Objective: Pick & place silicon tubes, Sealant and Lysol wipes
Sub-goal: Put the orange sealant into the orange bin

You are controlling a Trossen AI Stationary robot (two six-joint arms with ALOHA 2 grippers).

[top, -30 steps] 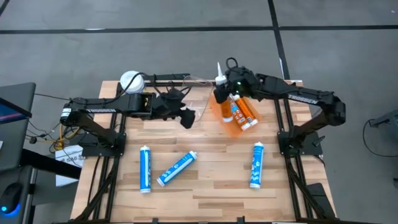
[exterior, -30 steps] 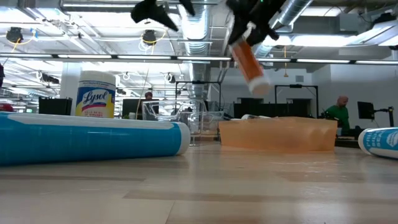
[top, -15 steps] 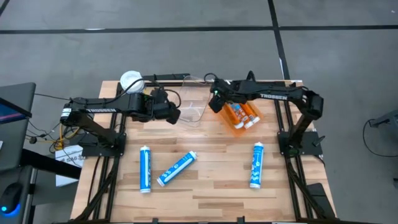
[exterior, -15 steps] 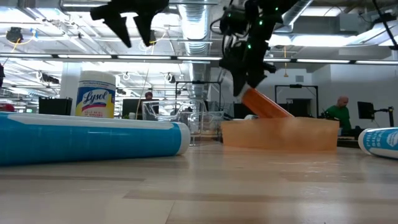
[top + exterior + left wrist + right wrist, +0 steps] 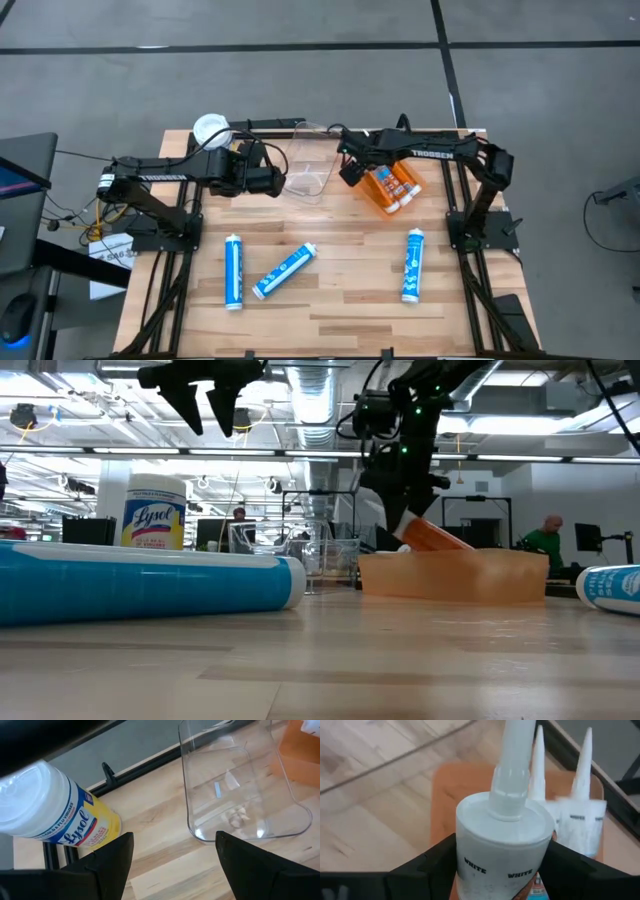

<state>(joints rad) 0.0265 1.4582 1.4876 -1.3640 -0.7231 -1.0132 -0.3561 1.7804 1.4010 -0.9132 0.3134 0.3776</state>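
My right gripper [image 5: 350, 170] is opening around an orange sealant tube [image 5: 436, 536] at the left end of the orange tray [image 5: 450, 578]. Two more orange tubes [image 5: 570, 815] lie in that tray. My left gripper [image 5: 275, 182] hangs open and empty above the table, between the Lysol wipes canister [image 5: 211, 130] and a clear tray [image 5: 305, 170]. The canister stands upright on its base at the far left and also shows in the left wrist view [image 5: 55, 812]. Three blue tubes [image 5: 233, 270] [image 5: 285, 270] [image 5: 412, 265] lie flat on the near half of the table. My right gripper has the orange tube's nozzle end [image 5: 410, 528] between its two fingers, slanting down from above. The tube runs on past the fingertips. It is tilted, and its white nozzle end [image 5: 507, 825] points up, its back end down into the orange tray. That white end hides the contact in the wrist view.
The clear tray [image 5: 240, 795] lies beside the orange tray at the far middle. Black frame rails run along the far edge [image 5: 107, 772]. The near half of the table holds only the blue tubes; one [image 5: 150, 585] lies close to the low camera.
My right gripper has come down toward the orange tray with the orange tube. The tube has tipped from hanging steeply in the air to slanting with its lower end inside the tray. My left gripper has moved toward the table's left edge, toward the Lysol canister, staying open.
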